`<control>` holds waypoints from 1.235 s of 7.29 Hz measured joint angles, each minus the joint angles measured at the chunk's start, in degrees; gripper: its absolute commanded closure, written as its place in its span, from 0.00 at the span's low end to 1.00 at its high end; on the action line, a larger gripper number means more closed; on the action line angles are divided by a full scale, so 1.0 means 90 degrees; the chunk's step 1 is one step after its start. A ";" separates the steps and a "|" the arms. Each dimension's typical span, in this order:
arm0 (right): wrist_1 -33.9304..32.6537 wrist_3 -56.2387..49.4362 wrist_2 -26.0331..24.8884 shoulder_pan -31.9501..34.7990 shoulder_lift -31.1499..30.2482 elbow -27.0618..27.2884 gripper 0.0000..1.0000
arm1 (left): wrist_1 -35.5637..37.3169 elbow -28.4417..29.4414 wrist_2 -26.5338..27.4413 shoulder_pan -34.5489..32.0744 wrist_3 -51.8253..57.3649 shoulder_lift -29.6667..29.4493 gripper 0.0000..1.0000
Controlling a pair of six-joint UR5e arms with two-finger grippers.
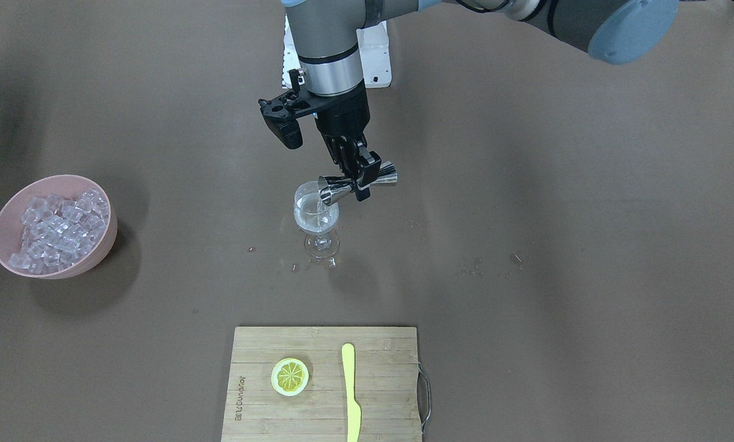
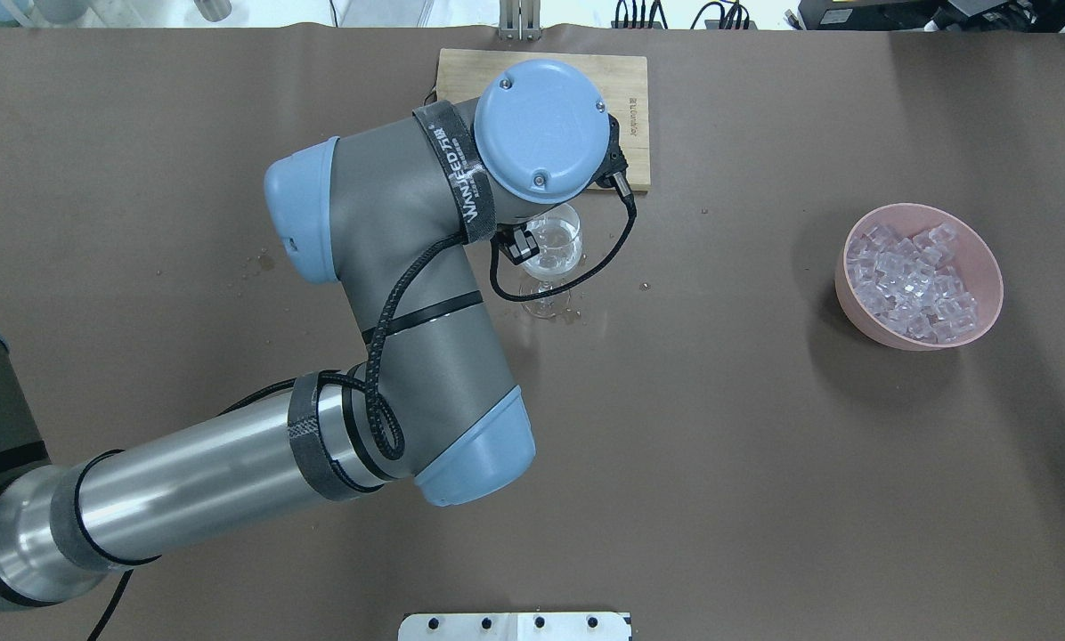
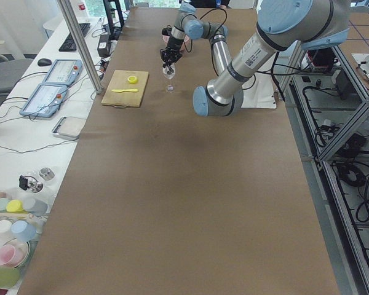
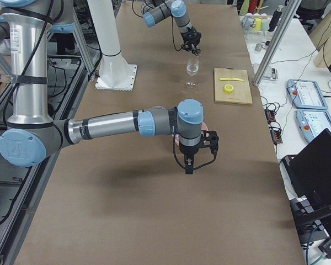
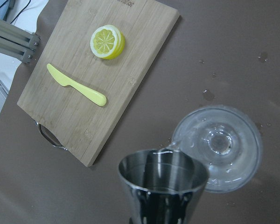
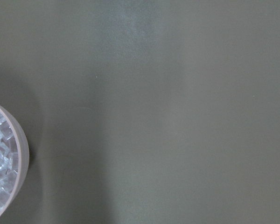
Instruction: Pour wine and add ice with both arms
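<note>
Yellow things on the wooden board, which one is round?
The yellow lemon slice; the yellow plastic knife beside it is long and thin.

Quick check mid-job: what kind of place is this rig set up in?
Probably a robotics lab, not a real bar: teach pendants on a side bench, an aluminium frame post, and a keyboard beside the brown table.

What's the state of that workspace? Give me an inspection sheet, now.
Surface: brown table cover, droplets around the stemmed glass.
Job's things: jigger tipped over the upright stemmed glass; ice heaped in pink bowl.
Clutter: chopping board with lemon slice, yellow knife.
Grippers: left gripper shut on jigger; right gripper hangs above the table, jaws unclear.
Cables: black cable strapped along left arm.
Surroundings: side bench with tablets, coloured cups.
</note>
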 measured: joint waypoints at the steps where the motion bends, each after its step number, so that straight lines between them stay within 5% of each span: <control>1: 0.0000 0.0000 0.0000 0.0000 -0.0002 -0.0001 0.00 | 0.0170 0.0007 0.0112 0.0054 0.0052 -0.0049 1.00; 9: -0.0002 0.0000 0.0004 0.0000 -0.0033 0.0001 0.00 | 0.1320 0.0228 0.1036 0.0630 0.0096 -0.0583 1.00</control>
